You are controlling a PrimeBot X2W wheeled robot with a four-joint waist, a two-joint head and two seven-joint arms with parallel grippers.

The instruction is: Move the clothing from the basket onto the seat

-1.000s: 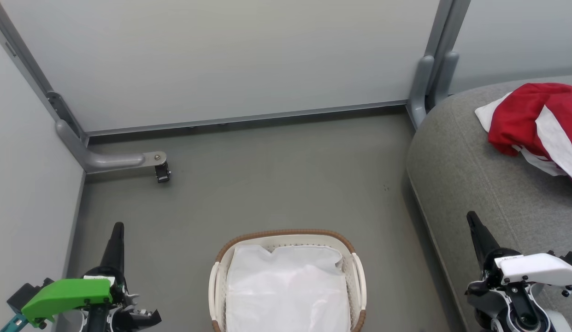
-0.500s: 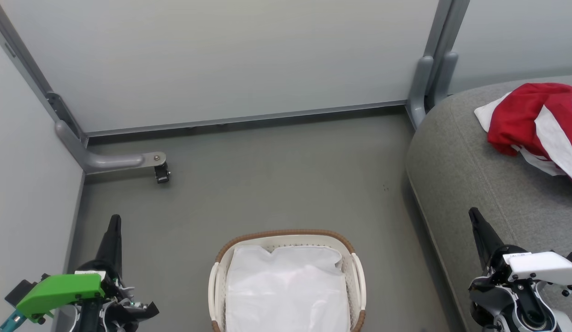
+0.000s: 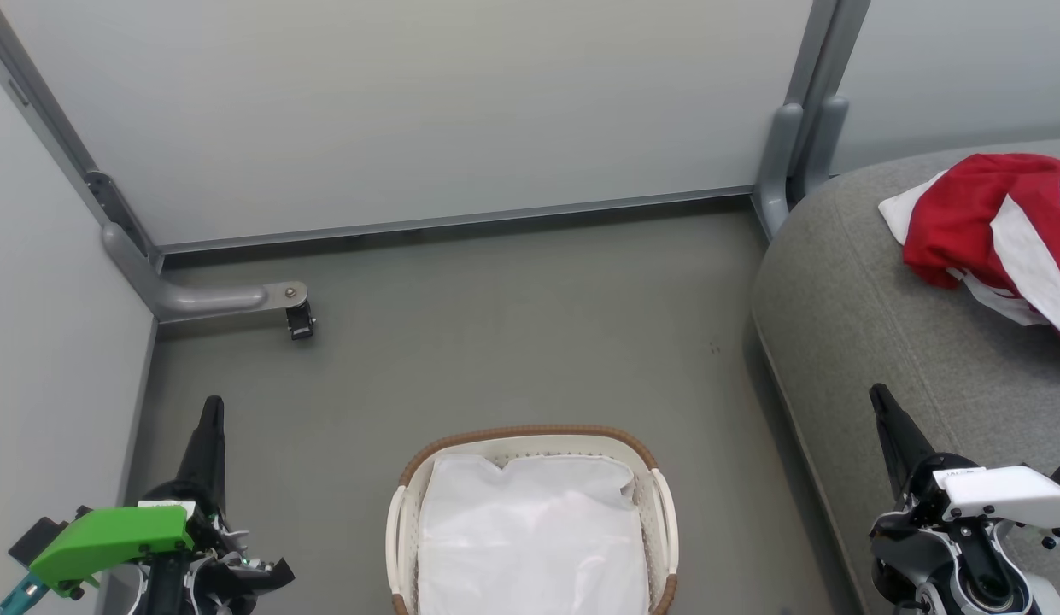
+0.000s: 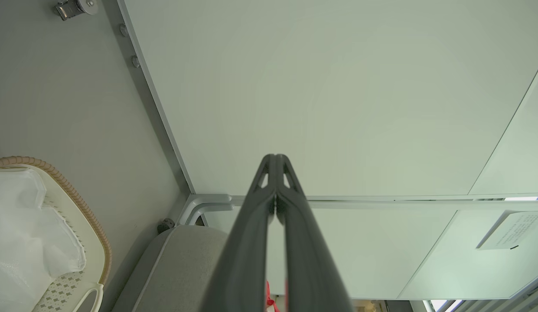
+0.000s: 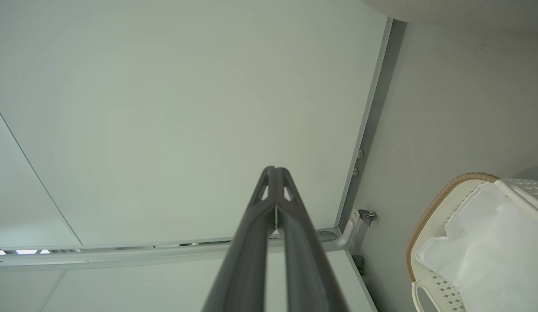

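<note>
Pale grey partition panels [image 3: 410, 111] close off the far side and the left, and a plain grey floor [image 3: 512, 342] runs between them.

On the right stands the seat [image 3: 871, 342], a large grey fabric-upholstered cushion with a rounded edge. It shows again in the left wrist view [image 4: 182, 260].

Near the middle, on the floor and well apart from the seat, stands the basket [image 3: 530, 434]. It is a small oval white plastic laundry basket with perforated sides and a brown woven rim. Its white fabric liner [image 3: 530, 530] lies crumpled inside, and no red shows in the part that is in view. The basket's near end is cut off by the picture edge.

The clothing [image 3: 974, 213], soft red sports fabric with white panels and some lettering, lies heaped on the far right of the seat. It runs out of view at the right edge, so whether the heap is one garment or two cannot be told.

The left claw [image 3: 212, 406] hangs over the floor to the left of the basket, its two long dark fingers pressed together on nothing [image 4: 275, 158]. The right claw [image 3: 877, 393] hangs over the near edge of the seat, likewise closed tight and empty [image 5: 275, 170].

Judging by this, the transfer looks unfinished. Moving the clothing from the seat into the basket is still left.
</note>
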